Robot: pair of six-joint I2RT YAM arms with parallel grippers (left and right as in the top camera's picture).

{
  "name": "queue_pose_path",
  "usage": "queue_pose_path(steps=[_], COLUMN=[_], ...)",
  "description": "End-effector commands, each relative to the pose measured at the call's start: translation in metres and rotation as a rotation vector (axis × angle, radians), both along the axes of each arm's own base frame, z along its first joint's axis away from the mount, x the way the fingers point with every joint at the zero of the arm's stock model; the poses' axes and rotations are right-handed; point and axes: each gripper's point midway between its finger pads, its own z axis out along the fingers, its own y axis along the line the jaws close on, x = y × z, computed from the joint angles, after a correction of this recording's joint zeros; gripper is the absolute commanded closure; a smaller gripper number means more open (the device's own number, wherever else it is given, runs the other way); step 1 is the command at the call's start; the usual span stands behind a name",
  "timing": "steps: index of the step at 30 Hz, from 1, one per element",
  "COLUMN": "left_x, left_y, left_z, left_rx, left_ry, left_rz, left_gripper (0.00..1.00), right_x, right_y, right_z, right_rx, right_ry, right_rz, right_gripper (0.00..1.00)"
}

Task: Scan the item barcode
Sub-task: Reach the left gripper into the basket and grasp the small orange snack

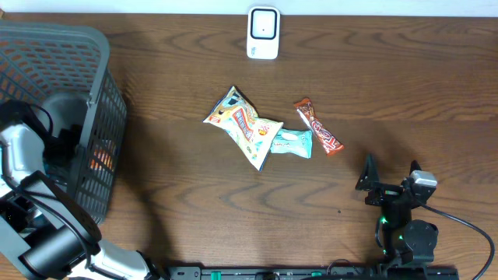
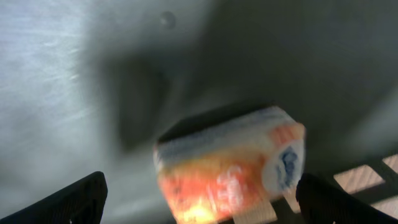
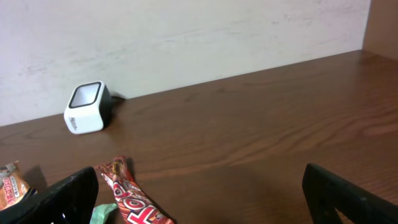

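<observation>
Grey plastic basket (image 1: 47, 70) sits at nine o'clock on the wooden table (image 1: 389, 78). Inside it, our left gripper (image 2: 208, 205) hangs with jaws spread wide, an orange-and-white packet (image 2: 230, 165) between them. At the centre lie a yellow snack bag (image 1: 241, 124), a teal packet (image 1: 289, 142) touching it, and a red bar (image 1: 317, 126) just beside. The white scanner (image 1: 263, 33) stands at twelve o'clock. Our right gripper (image 3: 202, 202), at five o'clock, is wide and empty. We judge no scan is under way; next, one gripper must close on an item and turn its barcode to the scanner.
</observation>
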Motion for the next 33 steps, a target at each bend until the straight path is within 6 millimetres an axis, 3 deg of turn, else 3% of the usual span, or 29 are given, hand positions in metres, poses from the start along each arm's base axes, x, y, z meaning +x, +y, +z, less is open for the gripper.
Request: queue_pose_path(steps=[1,3,8,10,11,15,19,24,27,28,33], left_x=[0.0,0.001,-0.006,-0.006,-0.006,-0.002,0.009,0.011,0.005,0.0,-0.018], left_y=[-0.013,-0.018,-0.024,-0.024,-0.024,-0.017,0.003,0.03,0.036,0.035,0.017], left_z=[-0.016,-0.024,-0.039,-0.04,-0.04,-0.03,0.008,0.087,0.134,0.159,0.224], left_rx=[-0.058,-0.073,-0.08,-0.078,-0.077,-0.058,0.015,0.158,0.24,0.283,0.39], left_ry=[-0.035,-0.057,-0.058,-0.055,-0.056,-0.083,-0.172,-0.337,-0.436,-0.492,-0.653], left_rz=[-0.015,-0.018,-0.018,-0.019,-0.02,0.001,0.015,0.067,0.107,0.127,0.159], left_gripper=[0.03,0.09,0.49,0.73,0.93,0.93,0.93,0.93,0.93,0.93,0.93], right_x=[0.0,0.0,0.0,0.0,0.0,0.0,0.0,0.0,0.0,0.0,0.0], right_y=[-0.002,-0.002,-0.002,-0.002,-0.002,-0.002,-0.002,-0.002,-0.002,-0.002,-0.002], right_z=[0.0,0.0,0.0,0.0,0.0,0.0,0.0,0.0,0.0,0.0,0.0], right_rx=[-0.014,-0.014,-0.014,-0.014,-0.014,-0.014,-0.014,-0.014,-0.014,-0.014,-0.014], right_ry=[0.0,-0.001,-0.001,-0.001,-0.001,-0.001,-0.001,-0.001,-0.001,0.0,-0.001], right_rz=[-0.012,-0.012,-0.012,-0.012,-0.012,-0.012,-0.012,-0.012,-0.012,-0.012,-0.012], right_gripper=[0.01,0.01,0.01,0.01,0.01,0.01,0.01,0.01,0.01,0.01,0.01])
